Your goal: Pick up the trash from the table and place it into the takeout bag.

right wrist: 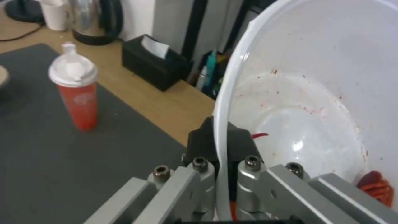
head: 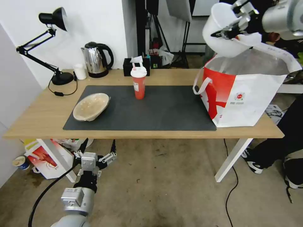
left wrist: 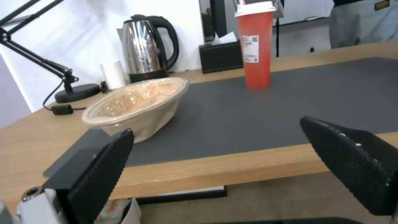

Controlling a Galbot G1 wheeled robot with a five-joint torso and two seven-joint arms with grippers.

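Pinching the rim of the large white bowl (right wrist: 315, 118) between them, the fingers of the right gripper (right wrist: 222, 146) clamp its thin wall, one inside and one outside. That gripper holds the bowl tipped on its side, high above the open mouth of the takeout bag (head: 243, 94), which stands at the right end of the table (head: 38, 116). Red scraps cling low inside the bowl. It looks clear of the bag's foil lining, though from the head view I cannot be sure how close its lower edge comes to the bag's rim.

So the first piece of trash is lifted and carried over but not yet dropped in. Two pieces are left: the red straw cup (head: 139, 83) stands upright near the back middle of the dark-grey mat (head: 164, 110), and the shallow tan bowl (head: 91, 106) sits tilted over the mat's left edge. Neither is touched.

Below the table's front edge the left gripper (head: 94, 154) hangs idle, fingers spread wide.
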